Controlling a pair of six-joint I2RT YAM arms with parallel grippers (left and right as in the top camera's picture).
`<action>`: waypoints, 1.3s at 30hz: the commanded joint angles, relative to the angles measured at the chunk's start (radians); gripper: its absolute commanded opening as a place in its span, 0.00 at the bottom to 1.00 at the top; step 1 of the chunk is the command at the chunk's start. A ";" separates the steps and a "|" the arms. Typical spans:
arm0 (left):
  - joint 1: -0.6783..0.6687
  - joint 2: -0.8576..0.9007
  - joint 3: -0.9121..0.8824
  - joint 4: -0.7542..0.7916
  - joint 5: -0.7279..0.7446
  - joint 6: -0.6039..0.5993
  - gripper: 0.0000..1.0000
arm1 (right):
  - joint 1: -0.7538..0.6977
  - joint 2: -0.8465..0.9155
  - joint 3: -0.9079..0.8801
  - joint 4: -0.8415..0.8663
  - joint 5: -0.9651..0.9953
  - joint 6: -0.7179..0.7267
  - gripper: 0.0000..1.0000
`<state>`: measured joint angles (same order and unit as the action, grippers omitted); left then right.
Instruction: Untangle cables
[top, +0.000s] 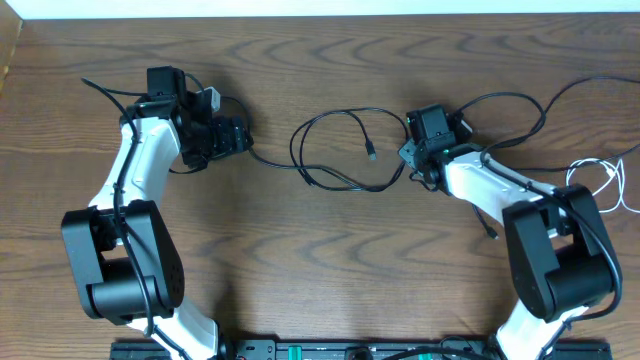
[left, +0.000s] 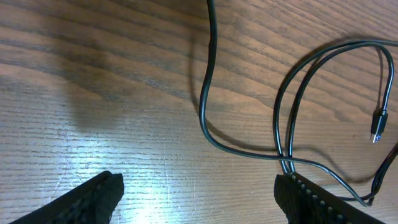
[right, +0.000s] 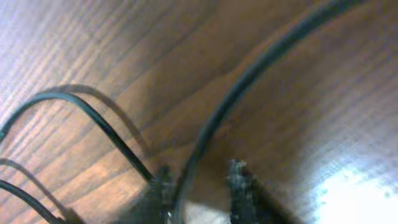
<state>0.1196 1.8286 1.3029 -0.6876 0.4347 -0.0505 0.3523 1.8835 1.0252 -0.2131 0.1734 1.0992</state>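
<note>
Gently: my right tool (right: 199, 182) straddles the thin black flexible cable (right: 249, 76), grip I cannot tell, left tool (left: 199, 190) gaping, so I'd pinch firmly before lifting.

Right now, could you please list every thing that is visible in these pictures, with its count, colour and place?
table: one, brown wood, under everything
black cables: two as it seems, black, tangled loops at the table centre, between the arms
plug: one, black, free end lying inside the loops
white cable: one, white, table edge beside the right arm
base rail: one, black, near edge
left arm: one, white and black
right arm: one, white and black
left pincer: one, black, open, beside the loops
right pincer: one, black, narrowly open, fingers astride a black cable
</note>
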 joint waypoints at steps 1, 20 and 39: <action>-0.001 0.002 0.002 -0.002 -0.010 0.008 0.84 | -0.001 0.039 -0.012 0.001 -0.004 0.014 0.02; -0.001 0.002 0.002 -0.002 -0.010 0.008 0.84 | -0.023 -0.326 -0.011 0.018 -0.056 -0.196 0.01; -0.001 0.002 0.002 -0.002 -0.009 0.008 0.84 | -0.023 -0.474 -0.011 0.144 -0.209 -0.518 0.01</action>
<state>0.1196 1.8286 1.3029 -0.6872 0.4347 -0.0505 0.3309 1.4315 1.0138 -0.0780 0.0311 0.6617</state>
